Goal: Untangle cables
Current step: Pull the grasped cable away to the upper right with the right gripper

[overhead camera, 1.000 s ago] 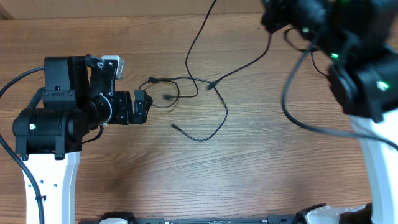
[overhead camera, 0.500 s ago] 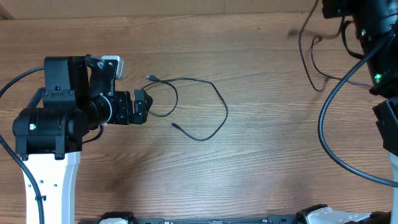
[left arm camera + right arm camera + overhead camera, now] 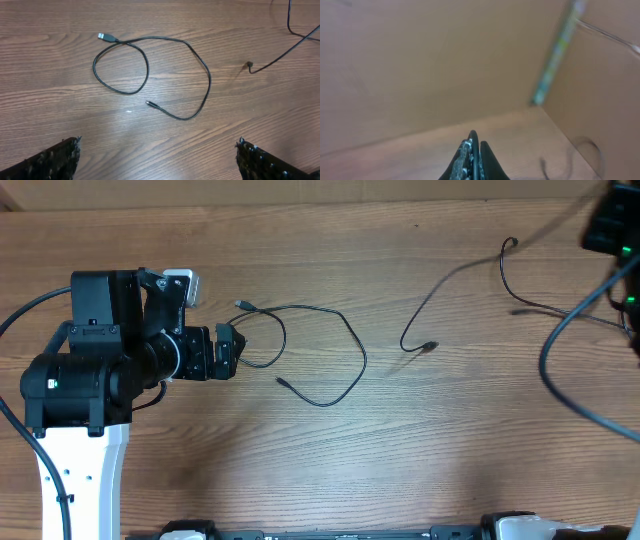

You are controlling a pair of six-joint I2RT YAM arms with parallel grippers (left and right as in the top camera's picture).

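Cables (image 3: pixel 209 85): looped one apart, two at right crossed | left end effector (image 3: pixel 159 162): wide, empty | right end effector (image 3: pixel 474 152): closed

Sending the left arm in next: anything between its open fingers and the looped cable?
Nothing visible: only bare table lies between the left gripper and the looped cable. The other cables lie apart, further right.
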